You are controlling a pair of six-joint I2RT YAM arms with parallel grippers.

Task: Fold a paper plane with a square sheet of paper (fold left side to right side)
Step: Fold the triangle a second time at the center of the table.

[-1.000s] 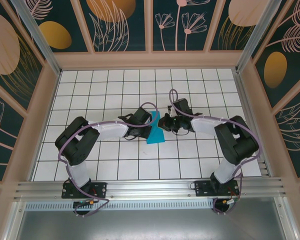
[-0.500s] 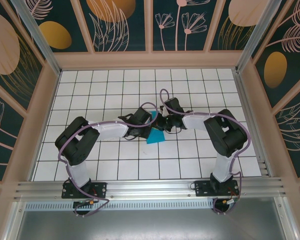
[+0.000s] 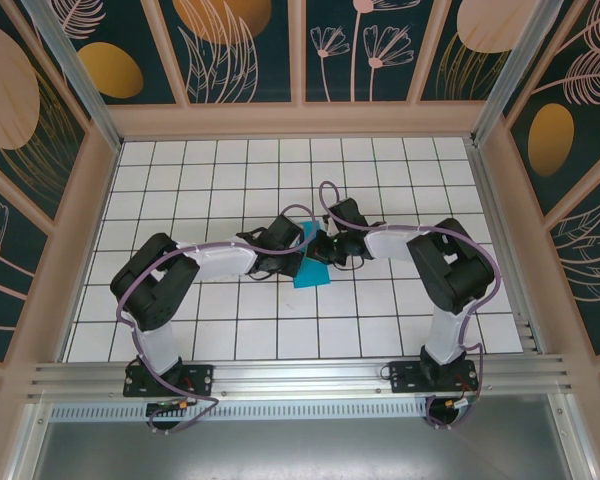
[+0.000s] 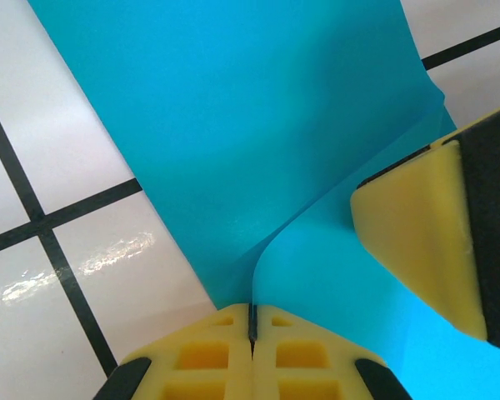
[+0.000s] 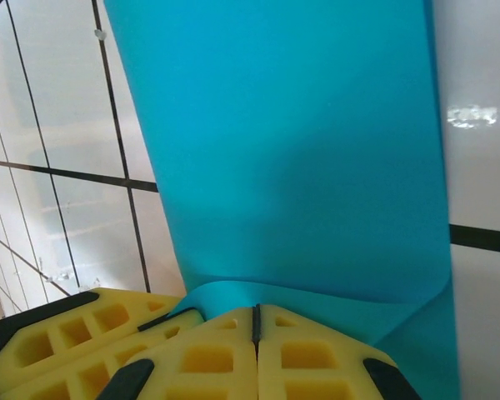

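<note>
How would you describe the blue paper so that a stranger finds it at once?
Find the white gridded table; at its middle the left gripper and right gripper meet. Both pinch the folded teal-blue paper, the one coloured sheet on white tiles.

A glossy white, black-gridded tabletop [image 3: 180, 190] lies under the fingers [image 4: 208, 358]. Dark teal walls [image 3: 250, 50] with peach plant motifs rise beyond them.
</note>
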